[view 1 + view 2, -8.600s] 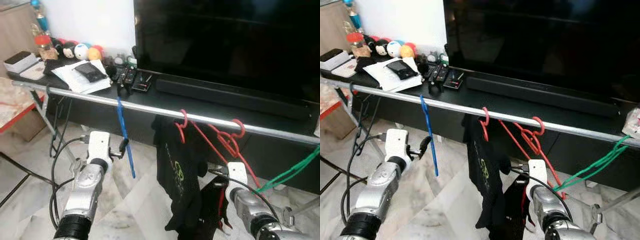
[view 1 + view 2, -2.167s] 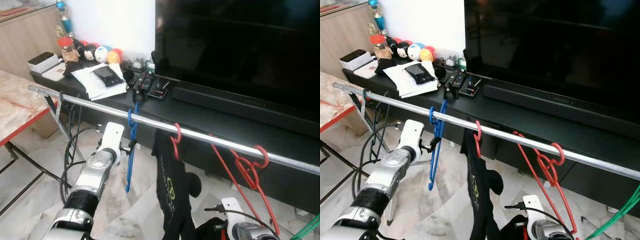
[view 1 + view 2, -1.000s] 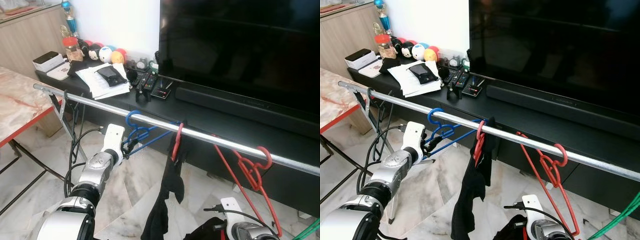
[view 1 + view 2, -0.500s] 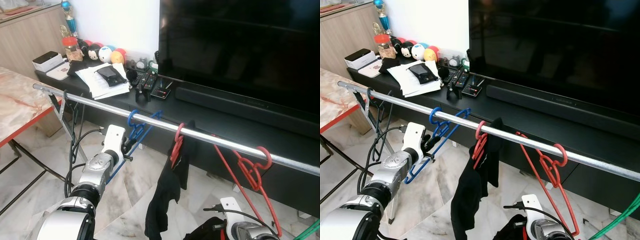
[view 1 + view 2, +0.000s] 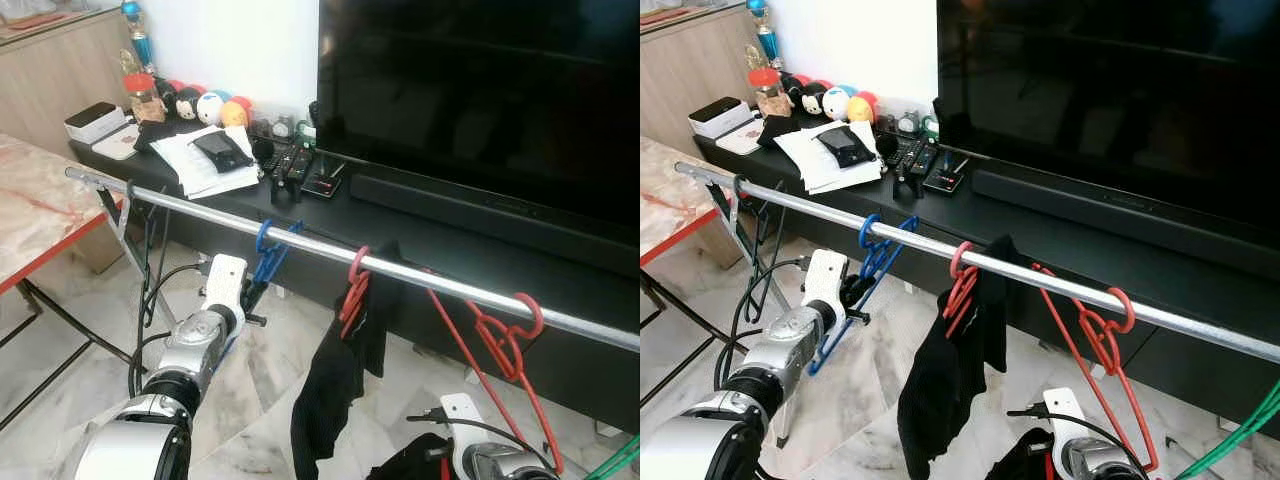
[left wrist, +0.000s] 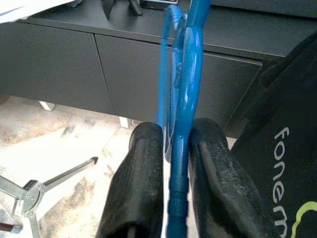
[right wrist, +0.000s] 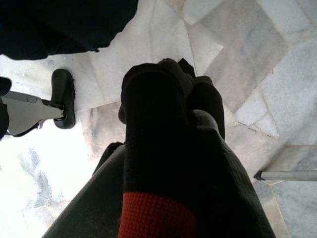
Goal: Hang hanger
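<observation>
The right gripper (image 7: 171,79) is gripping dark cloth (image 7: 158,148). The blue hanger (image 5: 865,275) hooks on the rail (image 5: 1040,275) and slants down toward the robot, pinched in the left gripper (image 6: 173,144).

right gripper (image 7: 171,89) jaws gripping dark ribbed cloth with a red band (image 7: 158,163), green plastic hanger (image 5: 1240,430) chopped by the frame edge, tiny round figurines (image 5: 200,105) too small to tell

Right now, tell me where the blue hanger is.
The blue hanger is hooked on the metal rail, robot's left of the red hanger, pinched by the left gripper.
</observation>
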You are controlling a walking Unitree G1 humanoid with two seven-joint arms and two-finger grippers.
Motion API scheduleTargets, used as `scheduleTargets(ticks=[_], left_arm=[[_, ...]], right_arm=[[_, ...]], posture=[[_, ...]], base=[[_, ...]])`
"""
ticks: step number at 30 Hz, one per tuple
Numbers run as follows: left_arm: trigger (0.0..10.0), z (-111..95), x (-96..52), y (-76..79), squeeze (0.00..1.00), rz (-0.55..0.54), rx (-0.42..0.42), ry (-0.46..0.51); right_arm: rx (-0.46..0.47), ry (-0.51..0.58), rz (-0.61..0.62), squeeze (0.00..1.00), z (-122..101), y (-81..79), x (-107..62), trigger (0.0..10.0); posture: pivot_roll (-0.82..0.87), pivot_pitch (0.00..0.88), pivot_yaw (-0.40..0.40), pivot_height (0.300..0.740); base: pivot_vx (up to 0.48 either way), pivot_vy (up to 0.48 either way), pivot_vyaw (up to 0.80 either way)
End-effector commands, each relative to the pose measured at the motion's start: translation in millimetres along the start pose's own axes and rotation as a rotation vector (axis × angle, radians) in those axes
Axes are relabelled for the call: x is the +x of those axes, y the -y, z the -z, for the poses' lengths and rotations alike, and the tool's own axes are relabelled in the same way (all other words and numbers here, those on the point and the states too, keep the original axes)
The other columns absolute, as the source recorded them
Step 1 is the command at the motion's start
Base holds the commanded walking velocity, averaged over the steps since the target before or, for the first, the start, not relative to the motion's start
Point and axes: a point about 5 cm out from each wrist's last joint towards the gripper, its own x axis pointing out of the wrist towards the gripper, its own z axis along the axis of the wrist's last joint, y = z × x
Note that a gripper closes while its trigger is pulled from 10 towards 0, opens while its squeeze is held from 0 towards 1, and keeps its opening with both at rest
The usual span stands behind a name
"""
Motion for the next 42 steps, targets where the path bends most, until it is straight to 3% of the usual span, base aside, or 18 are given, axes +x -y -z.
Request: scheduleTargets(ticks=[1,16,24,31,32,33,34,39,42], left_arm=[[0.0,-4.8,2.4,0.3,0.00,-0.006,-0.007,0.012],[0.0,-6.0,1.1,-2.3,0.00,-0.013,0.004,0.039],[0.0,-19.7,-4.6,-0.8,0.00,0.041,0.044,0.196],[0.1,-12.2,-13.9,-1.4,0.00,0.088,0.085,0.210],[2.1,-5.5,-19.4,-2.8,0.00,0.101,0.098,0.200],[8.4,5.6,-27.8,-5.2,0.00,0.117,0.115,0.172],[10.0,11.2,-31.5,-6.9,0.00,0.116,0.120,0.154],[10.0,32.4,-45.3,-16.5,0.00,0.087,0.107,0.083],[10.0,52.7,-49.1,-24.5,0.00,0.029,0.096,-0.038]], right_arm=[[-0.019,0.023,0.005,0.00,-7.4,1.5,-1.2,10.0],[-0.024,0.039,0.009,0.00,-12.6,0.9,-1.7,10.0],[-0.024,0.069,0.013,0.00,-21.5,0.5,-2.8,10.0],[-0.025,0.079,0.016,0.00,-25.4,0.4,-3.5,10.0],[-0.026,0.083,0.019,0.00,-26.8,0.5,-3.7,10.0],[-0.027,0.088,0.022,0.00,-28.5,0.6,-4.0,10.0],[-0.027,0.089,0.023,0.00,-28.9,0.6,-4.0,10.0],[-0.030,0.093,0.022,0.00,-31.0,0.2,-4.3,10.0],[-0.033,0.095,0.022,0.00,-32.9,-0.6,-4.5,10.0]], posture=[[-0.09,0.000,-0.005,0.740],[-0.09,0.000,-0.004,0.740],[-0.09,0.000,-0.003,0.740],[-0.09,0.000,0.002,0.740],[-0.09,0.000,0.001,0.740],[-0.08,0.000,0.003,0.740],[-0.08,0.000,0.003,0.740],[-0.08,0.000,0.007,0.740],[-0.07,0.000,0.009,0.740]], base=[[0.000,0.000,0.00],[0.000,0.000,0.00],[0.000,0.000,0.00],[0.000,0.000,0.00],[0.000,0.000,0.00],[0.000,0.000,0.00],[0.000,0.000,0.00],[0.000,0.000,0.00],[0.000,0.000,0.00]])
